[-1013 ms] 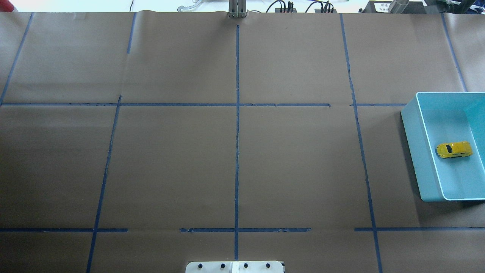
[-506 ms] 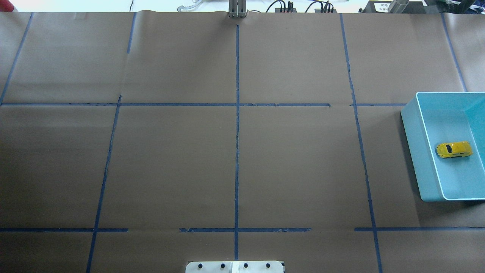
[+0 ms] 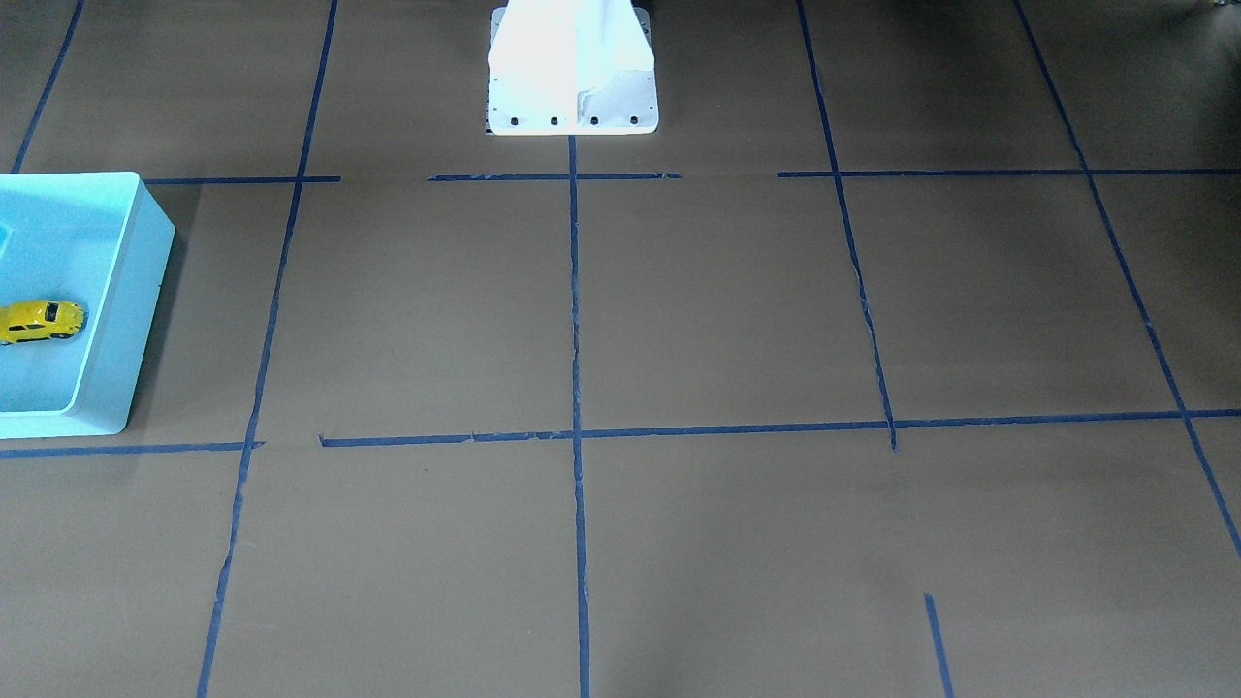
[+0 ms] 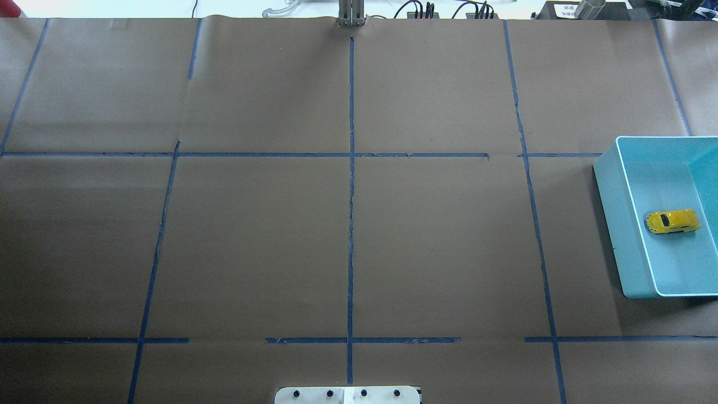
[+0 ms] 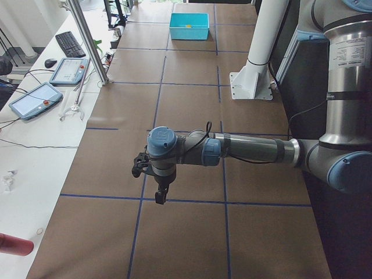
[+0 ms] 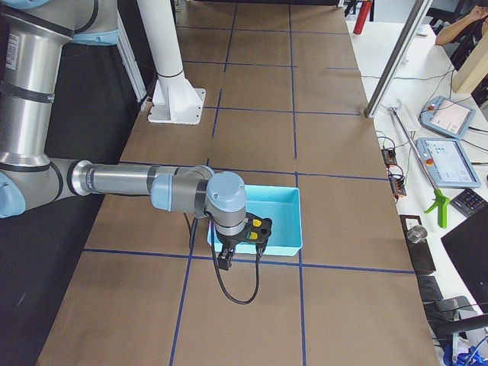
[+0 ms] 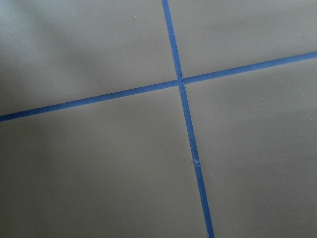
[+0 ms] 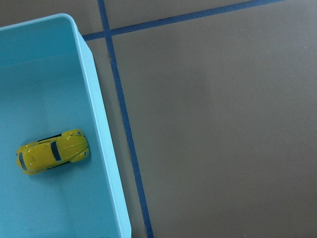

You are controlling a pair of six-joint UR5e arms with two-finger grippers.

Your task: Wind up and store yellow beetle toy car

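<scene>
The yellow beetle toy car (image 4: 672, 221) lies on its wheels inside the light-blue bin (image 4: 608, 191) at the table's right side. It also shows in the front-facing view (image 3: 39, 321) and from above in the right wrist view (image 8: 52, 151), near the bin's wall (image 8: 96, 124). My right gripper (image 6: 225, 261) hangs above the table just beside the bin (image 6: 286, 229). It shows only in the exterior right view, so I cannot tell whether it is open. My left gripper (image 5: 160, 195) hangs over bare paper far from the bin (image 5: 189, 34); I cannot tell its state either.
Brown paper with blue tape lines (image 4: 351, 224) covers the table. The robot's white base (image 3: 572, 68) stands at the near middle edge. A metal post (image 5: 87, 40), tablets (image 5: 68, 70) and cables sit along the far edge.
</scene>
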